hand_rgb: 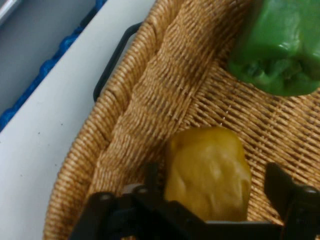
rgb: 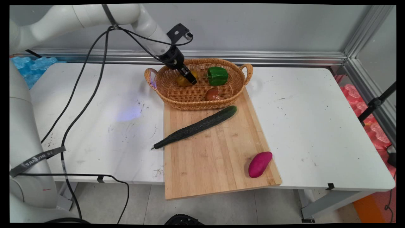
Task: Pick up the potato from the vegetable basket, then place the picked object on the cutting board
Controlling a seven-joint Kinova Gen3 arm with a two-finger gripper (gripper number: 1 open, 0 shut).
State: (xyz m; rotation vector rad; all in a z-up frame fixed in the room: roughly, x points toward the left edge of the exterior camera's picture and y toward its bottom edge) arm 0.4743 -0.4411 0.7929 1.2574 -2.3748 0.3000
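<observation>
Floor shows under the near end of the cutting board (rgb: 218, 158), which overhangs the counter (rgb: 316, 126) edge. On the board lie a purple sweet potato (rgb: 259, 164), near that end, and a long cucumber (rgb: 196, 127) set diagonally, its tip off the left side. Farther back a wicker basket (rgb: 164, 85) holds a brown mushroom (rgb: 212, 94), a green pepper (rgb: 217, 76) and a yellow pepper (rgb: 184, 80). The pincer (rgb: 190, 79) reaches in, fingers spread wide either side of the yellow pepper, not visibly clamping it.
</observation>
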